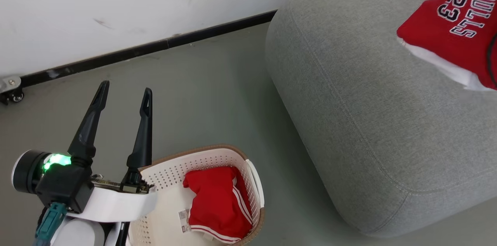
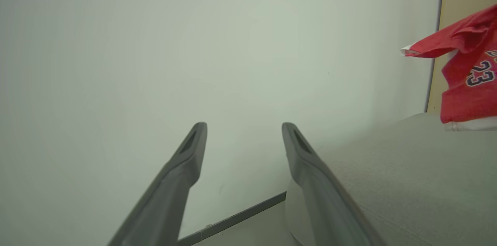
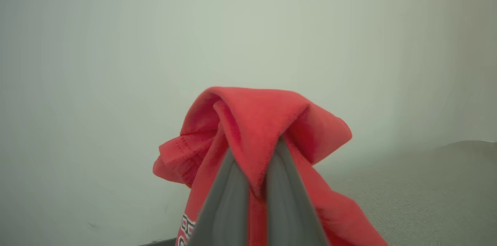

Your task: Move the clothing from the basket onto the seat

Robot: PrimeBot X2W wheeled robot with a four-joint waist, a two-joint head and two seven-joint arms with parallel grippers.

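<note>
A red jersey (image 1: pixel 454 25) with white lettering and a white hem hangs over the far right of the grey seat (image 1: pixel 369 114). In the right wrist view my right gripper (image 3: pixel 254 153) is shut on a fold of this jersey (image 3: pixel 252 118), with the seat (image 3: pixel 427 187) below it. Whether the hem touches the cushion I cannot tell. A second red garment (image 1: pixel 215 199) with white stripes lies in the cream basket (image 1: pixel 174 172) at the bottom. My left gripper (image 1: pixel 125 87) is open and empty, left of the basket. The left wrist view has the same left gripper (image 2: pixel 244 126) facing the wall, the jersey (image 2: pixel 470 79) at far right.
The basket stands on grey-green floor (image 1: pixel 213 94) a short way left of the seat. A white wall with a black baseboard (image 1: pixel 155 46) runs behind. A small caster wheel (image 1: pixel 11 92) sits at the far left by the wall.
</note>
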